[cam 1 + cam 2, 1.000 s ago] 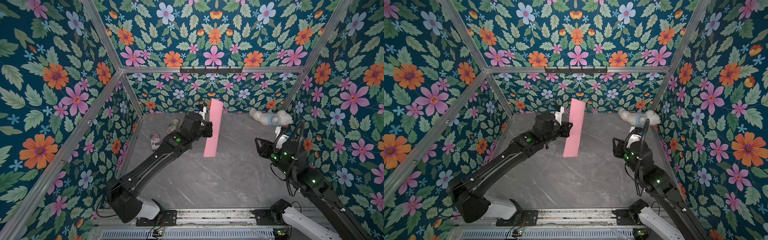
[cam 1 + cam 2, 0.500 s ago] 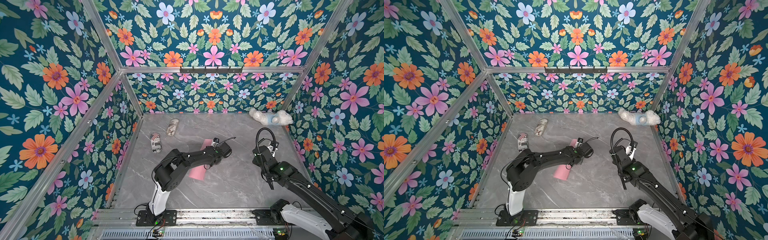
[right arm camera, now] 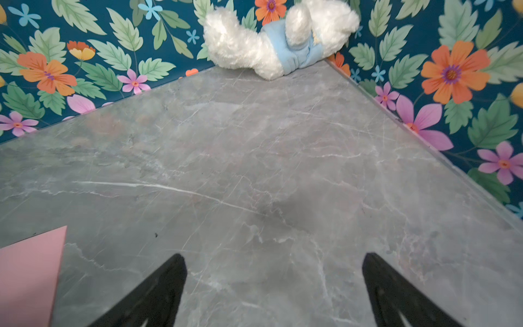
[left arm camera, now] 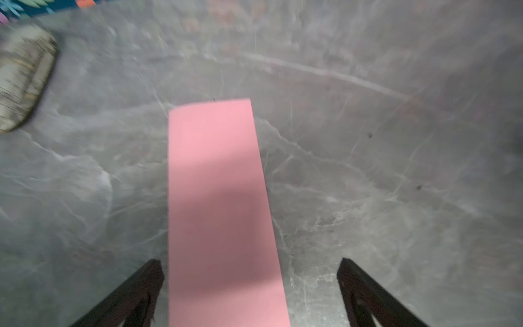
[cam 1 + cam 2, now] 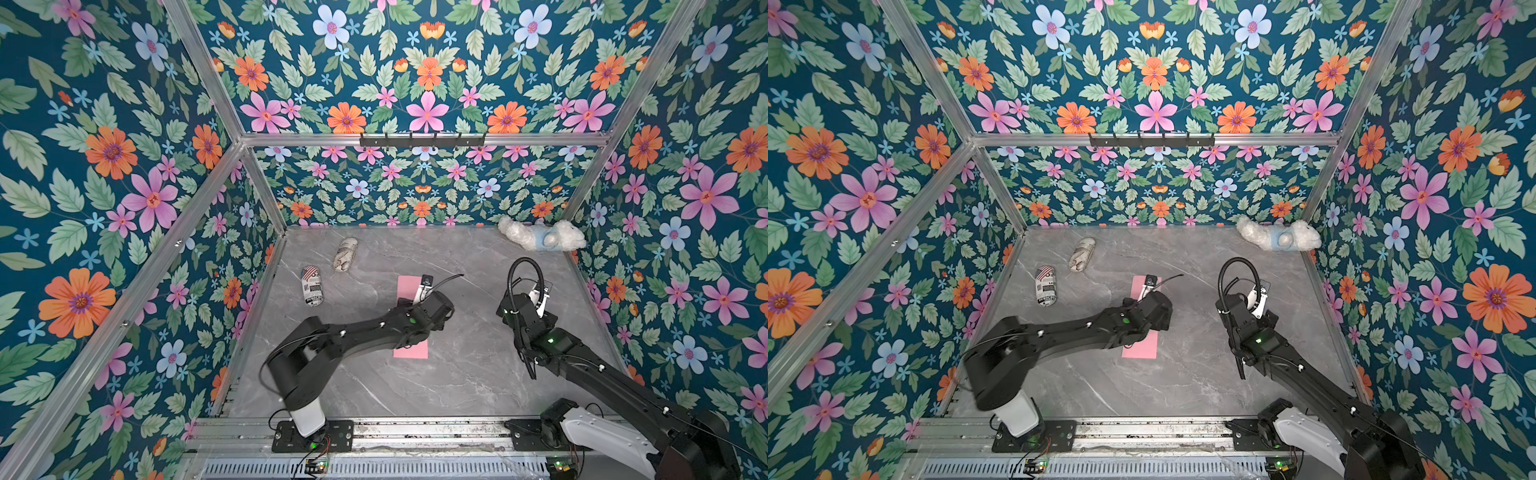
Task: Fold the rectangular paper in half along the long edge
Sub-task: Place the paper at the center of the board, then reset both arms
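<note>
The rectangular paper [image 5: 411, 351] is a narrow light-pink strip lying flat on the grey marble table [image 5: 457, 374], long side running front to back. In both top views the left arm covers its middle [image 5: 1139, 348]. My left gripper [image 5: 422, 289] hovers over the strip's far half, open. In the left wrist view the paper [image 4: 218, 198] runs between the spread fingers [image 4: 152, 280] without touching them. My right gripper [image 5: 538, 293] stands open over bare table to the right of the strip. The right wrist view shows only one corner of the paper [image 3: 28, 271], beside the empty right gripper [image 3: 273, 256].
A flag-printed can [image 5: 311, 286] and a beige pouch [image 5: 345, 254] lie at the back left, the pouch [image 4: 22, 76] showing in the left wrist view. A white and blue plush toy [image 5: 540, 237] fills the back right corner. Floral walls enclose the table.
The left arm brought the paper down from upright near the back wall to flat on the table and opened its jaws. The right arm moved down and opened wider.
</note>
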Controlling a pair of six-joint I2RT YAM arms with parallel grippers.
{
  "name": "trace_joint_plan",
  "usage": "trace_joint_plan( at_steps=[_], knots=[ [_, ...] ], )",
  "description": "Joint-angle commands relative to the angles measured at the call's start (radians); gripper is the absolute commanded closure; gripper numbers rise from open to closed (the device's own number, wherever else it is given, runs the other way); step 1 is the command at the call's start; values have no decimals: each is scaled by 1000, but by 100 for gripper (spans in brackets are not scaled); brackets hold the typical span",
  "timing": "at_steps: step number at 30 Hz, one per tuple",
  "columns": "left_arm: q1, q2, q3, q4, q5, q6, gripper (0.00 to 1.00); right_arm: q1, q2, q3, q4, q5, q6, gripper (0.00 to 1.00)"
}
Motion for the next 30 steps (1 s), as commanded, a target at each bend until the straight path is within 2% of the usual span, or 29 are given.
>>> trace_joint_plan(
  at_steps=[1,4,5,6,8,9,10,12,14,15,17,19,22,25,26,28,30],
  knots=[
    [68,-191,-79,96,-100,70,0,-8,-34,-123,420,100,-259,1],
    [250,-382,-177,100,-114,112,0,-17,-51,-297,808,86,-503,1],
    [347,-437,-227,139,-47,131,0,-21,-48,-345,916,78,-573,1],
    [438,-480,-288,228,52,220,0,-32,-38,-369,965,102,-597,1],
    [489,-540,-452,498,61,469,0,-92,-7,-351,901,142,-504,1],
    [497,-555,-537,640,26,563,0,-135,12,-335,820,89,-447,1],
    [516,-556,-615,749,-8,600,0,-166,38,-331,803,61,-417,1],
    [613,-522,-762,969,93,673,0,-197,108,-357,881,57,-426,1],
    [686,-439,-840,1092,109,669,1,-222,169,-384,1016,47,-461,1],
    [716,-380,-845,1118,125,674,0,-226,180,-362,964,49,-425,1],
    [750,-276,-831,1177,157,669,0,-255,192,-390,1085,8,-429,1],
    [769,-238,-803,1174,194,653,0,-286,214,-383,1125,-47,-430,1],
    [860,-158,-795,1306,286,554,0,-290,251,-359,1115,-75,-441,1],
    [898,-72,-767,1333,335,535,0,-290,224,-344,1005,-108,-422,1],
    [904,-38,-774,1373,346,532,0,-290,209,-337,958,-121,-418,1],
    [925,31,-786,1497,389,534,0,-292,177,-365,988,-122,-418,1],
    [946,5,-770,1396,455,523,0,-325,159,-414,1122,-155,-435,1]
  ],
)
